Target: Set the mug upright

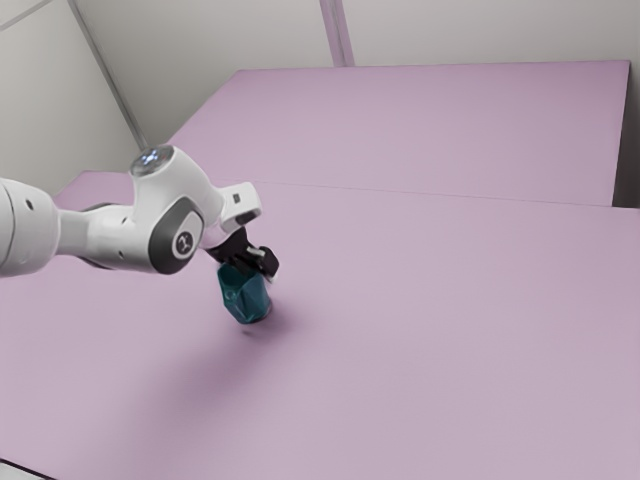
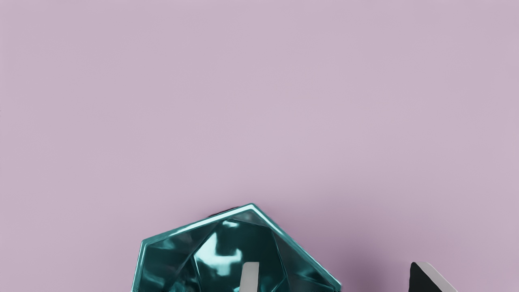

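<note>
In the exterior view the black gripper (image 1: 258, 264) is at the top of the teal faceted mug (image 1: 246, 297), whose body leans a little in that view. The mug's opening faces my hand. From the wrist view, the mug's angular rim (image 2: 198, 222) surrounds one fingertip, which reaches into the opening. My other fingertip stands outside, beyond the rim, so the gripper (image 2: 337, 278) is open with a mug wall between its fingers, and a gap shows on the outer side. Whether the mug's base touches the table cannot be told, and its handle cannot be made out.
The pink tabletop (image 1: 450, 330) stretches around the mug and on to the exterior view's right. Farther back is another pink surface (image 1: 420, 130) beside pale walls. The arm comes in from the exterior view's left.
</note>
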Controlling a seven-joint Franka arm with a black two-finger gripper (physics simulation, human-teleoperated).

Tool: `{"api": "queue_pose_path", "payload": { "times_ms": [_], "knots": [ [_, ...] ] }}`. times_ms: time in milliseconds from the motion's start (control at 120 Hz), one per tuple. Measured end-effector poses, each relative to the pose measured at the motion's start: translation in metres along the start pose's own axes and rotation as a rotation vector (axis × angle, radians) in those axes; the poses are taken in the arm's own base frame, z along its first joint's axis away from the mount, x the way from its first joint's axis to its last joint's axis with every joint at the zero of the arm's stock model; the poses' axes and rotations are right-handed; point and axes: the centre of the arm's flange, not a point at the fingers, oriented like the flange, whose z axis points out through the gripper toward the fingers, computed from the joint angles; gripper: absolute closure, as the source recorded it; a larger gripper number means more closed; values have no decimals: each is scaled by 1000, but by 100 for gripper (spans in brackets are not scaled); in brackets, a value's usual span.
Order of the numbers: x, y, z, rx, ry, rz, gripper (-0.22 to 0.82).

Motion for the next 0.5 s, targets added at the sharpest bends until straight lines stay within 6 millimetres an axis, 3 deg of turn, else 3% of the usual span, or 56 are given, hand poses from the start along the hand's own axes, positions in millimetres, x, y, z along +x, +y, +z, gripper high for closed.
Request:
{"api": "queue_pose_path", "payload": {
  "times_ms": [192, 358, 500],
  "knots": [
    [8, 0, -35, -6, 32, -24, 13],
    [92, 4, -105, -4, 44, 20, 7],
    [130, 3, -161, -1, 12, 75, 4]
  ]
}}
